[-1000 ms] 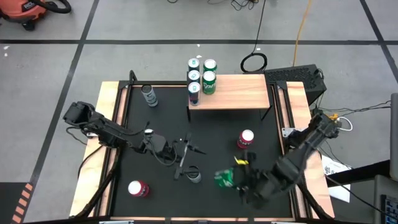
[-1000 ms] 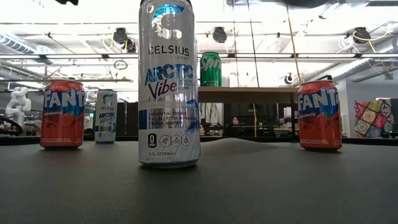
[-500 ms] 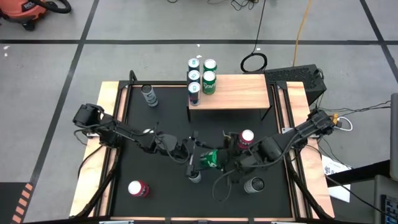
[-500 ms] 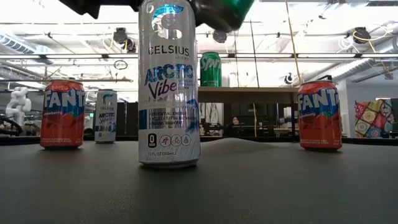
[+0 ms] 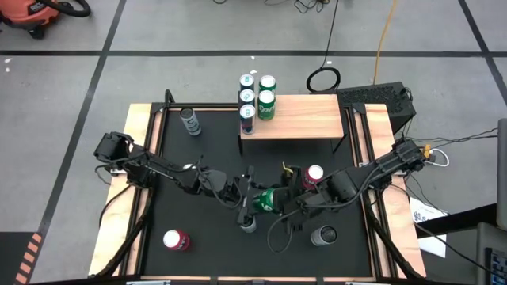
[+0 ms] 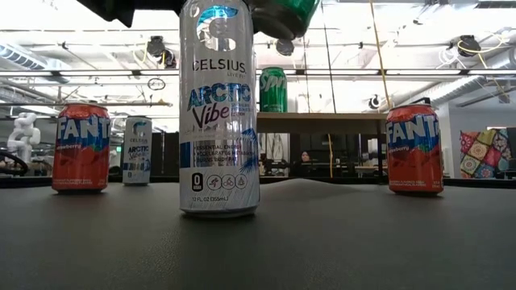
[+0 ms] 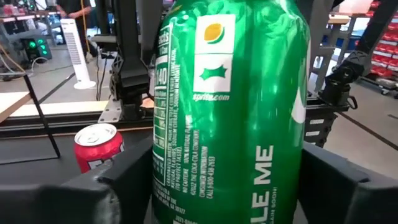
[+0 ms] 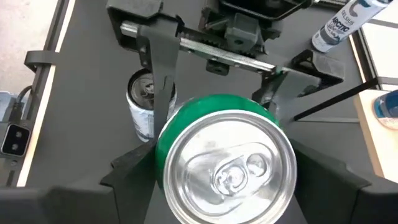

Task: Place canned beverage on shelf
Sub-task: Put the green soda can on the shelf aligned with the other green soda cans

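A green Sprite can [image 5: 268, 200] hangs tilted above the middle of the table. My right gripper [image 5: 285, 204] is shut on it, coming from the right. My left gripper [image 5: 255, 198] comes from the left and has also shut on it; in the left wrist view the can [image 7: 230, 99] fills the space between its fingers. The low view shows only the can's bottom [image 6: 282, 14], high above the table. The shelf [image 5: 301, 119] stands at the far edge, with several cans [image 5: 265, 105] at its left end. My left gripper pinches the can's side wall [image 7: 163, 193] between its two fingers, low on the body. The fingers reach in level from the table's left. The can is held tilted, clear of the table. My right gripper pinches the can's upper wall [image 8: 163, 168], just under the rim, between its two fingers [image 8: 134, 171]. It comes slanting down from the table's right. The can's top [image 8: 227, 158] faces up and to the right.
A Celsius can [image 5: 248, 224] stands right below the held can; it is the big one [image 6: 219, 109] in the low view. Fanta cans stand at the right [image 5: 314, 176] and the near left [image 5: 175, 240]. A silver can [image 5: 323, 234] and a far-left Celsius can [image 5: 190, 120] also stand there.
My right gripper has carried the green can from the near right toward the table's middle and rolled its wrist, which uncovered the silver can. My left gripper has gone toward the right and met the can. Over the last half second both have kept nearly still.
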`<state>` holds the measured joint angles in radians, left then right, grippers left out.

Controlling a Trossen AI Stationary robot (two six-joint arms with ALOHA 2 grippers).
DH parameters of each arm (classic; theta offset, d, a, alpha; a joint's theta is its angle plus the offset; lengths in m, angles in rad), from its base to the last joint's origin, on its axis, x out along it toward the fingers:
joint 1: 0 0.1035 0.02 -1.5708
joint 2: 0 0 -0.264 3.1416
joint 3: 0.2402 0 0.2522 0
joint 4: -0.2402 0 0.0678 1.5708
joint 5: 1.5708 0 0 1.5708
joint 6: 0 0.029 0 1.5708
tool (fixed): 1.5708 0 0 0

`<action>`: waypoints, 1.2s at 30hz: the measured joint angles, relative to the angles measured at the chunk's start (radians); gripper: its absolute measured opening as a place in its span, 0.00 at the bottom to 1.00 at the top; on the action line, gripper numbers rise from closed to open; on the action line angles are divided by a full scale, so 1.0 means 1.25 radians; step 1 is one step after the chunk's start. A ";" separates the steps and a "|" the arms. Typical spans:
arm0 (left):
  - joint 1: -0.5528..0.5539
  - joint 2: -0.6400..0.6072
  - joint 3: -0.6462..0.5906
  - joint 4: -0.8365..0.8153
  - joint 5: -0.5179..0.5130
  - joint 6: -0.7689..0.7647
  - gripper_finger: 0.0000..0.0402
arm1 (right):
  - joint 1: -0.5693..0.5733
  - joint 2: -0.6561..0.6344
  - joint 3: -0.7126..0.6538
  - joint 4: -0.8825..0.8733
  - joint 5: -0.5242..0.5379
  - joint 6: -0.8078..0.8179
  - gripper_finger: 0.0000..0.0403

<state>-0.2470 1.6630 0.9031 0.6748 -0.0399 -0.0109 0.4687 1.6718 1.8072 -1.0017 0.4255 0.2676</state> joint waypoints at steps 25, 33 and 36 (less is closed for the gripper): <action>-0.002 -0.018 -0.002 0.028 -0.136 0.084 0.69 | 0.168 -0.169 -0.403 0.168 0.542 0.353 0.83; 0.024 -0.019 -0.001 0.048 -0.060 0.079 0.69 | 0.168 -0.338 -0.785 0.925 0.476 0.022 0.83; 0.025 -0.019 -0.002 0.036 -0.057 0.078 0.69 | 0.151 -0.357 -0.900 1.270 0.380 -0.136 0.83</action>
<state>-0.2153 1.6398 0.9005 0.7204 -0.1109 0.0872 0.6574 1.2257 0.6827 0.5860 0.9000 0.0979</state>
